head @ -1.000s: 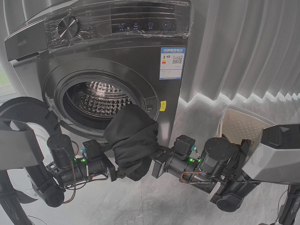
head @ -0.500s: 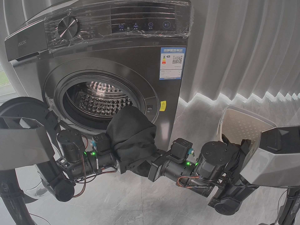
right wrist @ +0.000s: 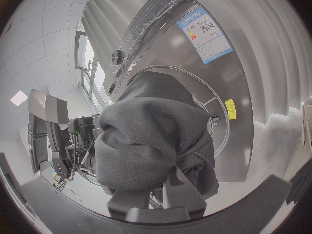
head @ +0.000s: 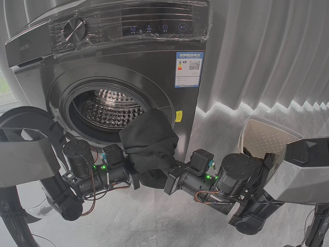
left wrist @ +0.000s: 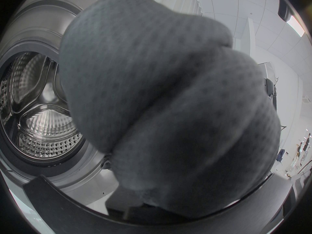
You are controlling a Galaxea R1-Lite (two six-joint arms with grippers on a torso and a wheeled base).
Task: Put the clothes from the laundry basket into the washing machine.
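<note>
Black mesh-knit garment bundle is held at the lower right rim of the grey front-load washing machine, not inside yet. Right gripper fingers are clamped on it. Left gripper: closing on the cloth. Suggest lifting over the rim and pushing deep before release. Blue-white label and yellow sticker are on the front.

soft even light; wrist views warp at edges.
</note>
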